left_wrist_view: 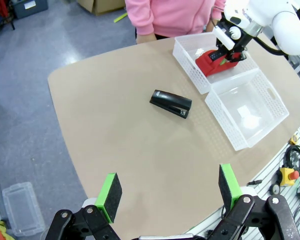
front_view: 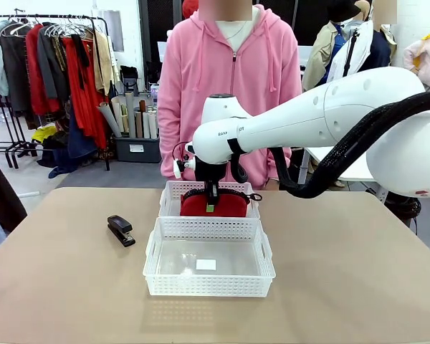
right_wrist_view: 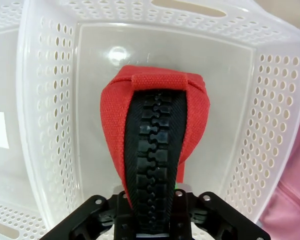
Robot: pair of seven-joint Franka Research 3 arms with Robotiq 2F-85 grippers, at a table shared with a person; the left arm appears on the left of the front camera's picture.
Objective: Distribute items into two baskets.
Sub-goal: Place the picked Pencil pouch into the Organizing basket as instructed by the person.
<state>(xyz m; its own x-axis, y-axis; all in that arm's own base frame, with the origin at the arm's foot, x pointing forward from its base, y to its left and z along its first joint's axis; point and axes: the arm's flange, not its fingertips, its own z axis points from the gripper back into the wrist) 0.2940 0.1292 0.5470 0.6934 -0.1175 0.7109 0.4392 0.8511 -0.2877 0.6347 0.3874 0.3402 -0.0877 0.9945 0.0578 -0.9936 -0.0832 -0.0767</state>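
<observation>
Pinching the red pouch (front_view: 233,206) along its black zip edge with the fingers of the right gripper (front_view: 212,203), closed on it from both sides. Cannot tell whether that pinch is slackening. Standing it on its long edge inside the smaller basket (front_view: 173,193), directly behind the larger basket (front_view: 201,285) and touching its far rim, most likely so that letting go lays it down within the walls rather than across the lattice. Only a white label (front_view: 206,264) on the floor of the larger basket, probably left free for the black stapler (front_view: 120,229), lying flat on the desk (front_view: 344,287) to the left of the larger basket, near it but apart, and open to a grasp from above. Hanging the left gripper (left_wrist_view: 169,192) high and well apart from the larger basket, on the stapler's side, fingers wide apart with nothing between the green pads — seemingly parked clear of the right arm's reach and handy for the stapler. Judged about halfway: one item placed bar the release, one untouched.
</observation>
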